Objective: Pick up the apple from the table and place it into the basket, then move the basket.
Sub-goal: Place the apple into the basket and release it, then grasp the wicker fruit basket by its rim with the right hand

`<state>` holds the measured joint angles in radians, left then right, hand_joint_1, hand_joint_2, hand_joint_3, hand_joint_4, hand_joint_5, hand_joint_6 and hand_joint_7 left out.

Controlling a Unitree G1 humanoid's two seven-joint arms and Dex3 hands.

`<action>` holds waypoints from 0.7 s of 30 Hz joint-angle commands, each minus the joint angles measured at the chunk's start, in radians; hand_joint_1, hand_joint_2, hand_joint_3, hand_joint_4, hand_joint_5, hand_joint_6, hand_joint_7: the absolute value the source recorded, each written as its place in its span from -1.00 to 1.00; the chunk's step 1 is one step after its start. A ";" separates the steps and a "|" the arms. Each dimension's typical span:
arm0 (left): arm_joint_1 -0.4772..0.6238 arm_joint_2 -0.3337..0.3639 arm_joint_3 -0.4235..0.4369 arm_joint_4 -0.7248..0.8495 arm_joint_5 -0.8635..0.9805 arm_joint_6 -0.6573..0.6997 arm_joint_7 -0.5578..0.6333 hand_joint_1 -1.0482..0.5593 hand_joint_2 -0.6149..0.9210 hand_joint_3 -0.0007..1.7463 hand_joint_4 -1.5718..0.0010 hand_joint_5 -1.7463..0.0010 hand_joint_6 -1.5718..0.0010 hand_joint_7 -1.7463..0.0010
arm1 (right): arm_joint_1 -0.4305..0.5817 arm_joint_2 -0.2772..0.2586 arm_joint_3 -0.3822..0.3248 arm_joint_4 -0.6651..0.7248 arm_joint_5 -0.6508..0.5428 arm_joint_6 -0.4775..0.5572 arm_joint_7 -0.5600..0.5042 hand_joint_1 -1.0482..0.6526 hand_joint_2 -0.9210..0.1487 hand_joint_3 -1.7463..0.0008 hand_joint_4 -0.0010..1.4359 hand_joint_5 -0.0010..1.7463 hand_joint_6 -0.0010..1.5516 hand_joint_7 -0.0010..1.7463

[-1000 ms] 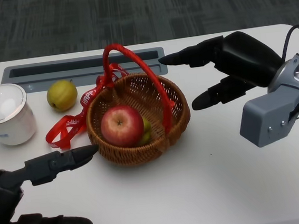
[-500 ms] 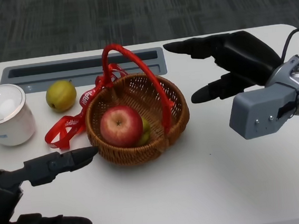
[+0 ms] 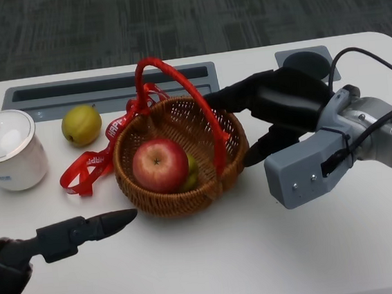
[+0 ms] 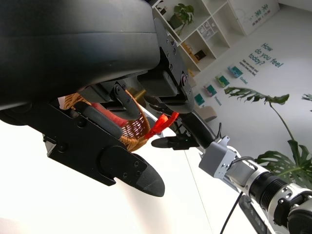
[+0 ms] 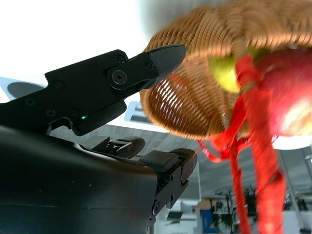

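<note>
One red apple [image 3: 159,165], round and glossy with faint yellow streaks around its stem dimple, is sitting inside the basket [image 3: 233,159] at the middle of the white table [image 3: 213,256], leaning against a smaller green fruit [image 3: 191,171] that is peeking out beside it. The single basket is a round bowl of tightly woven brown wicker, arched over by a hoop handle [image 3: 175,79] wrapped in red ribbon, with a loose red ribbon bow [image 3: 87,166] trailing off its far-left side onto the tabletop. The right hand [image 3: 276,115], black and hard-shelled, is reaching in with its fingers spread wide on either side of the basket's right rim, holding nothing; whether they are touching the wicker cannot be told. The left hand [image 3: 51,262] is hovering low near the front edge, fingers apart and empty, one fingertip pointing toward the basket. One yellow-green pear [image 3: 81,125] and one white lidded porcelain cup [image 3: 7,149] are standing well to the left.
</note>
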<state>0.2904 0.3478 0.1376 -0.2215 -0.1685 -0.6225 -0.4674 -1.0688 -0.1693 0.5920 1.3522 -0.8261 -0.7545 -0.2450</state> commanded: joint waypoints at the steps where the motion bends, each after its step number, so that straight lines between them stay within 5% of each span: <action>1: 0.016 -0.008 0.006 -0.013 0.000 -0.020 0.016 -0.30 0.74 -1.00 0.02 0.99 0.13 1.00 | -0.036 0.006 0.050 0.008 -0.044 0.018 -0.021 -0.82 -0.78 0.99 -0.52 -1.00 -0.62 -0.99; 21: 0.061 -0.099 -0.008 -0.033 0.049 -0.075 0.076 -0.29 0.74 -1.00 -0.02 0.98 0.10 0.99 | -0.052 0.037 0.371 0.026 -0.297 0.075 -0.156 -0.84 -0.89 0.98 -0.42 -0.98 -0.53 -0.98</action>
<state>0.3479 0.2496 0.1276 -0.2549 -0.1306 -0.6860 -0.4127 -1.1386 -0.1539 0.9283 1.3717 -1.0873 -0.6630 -0.4077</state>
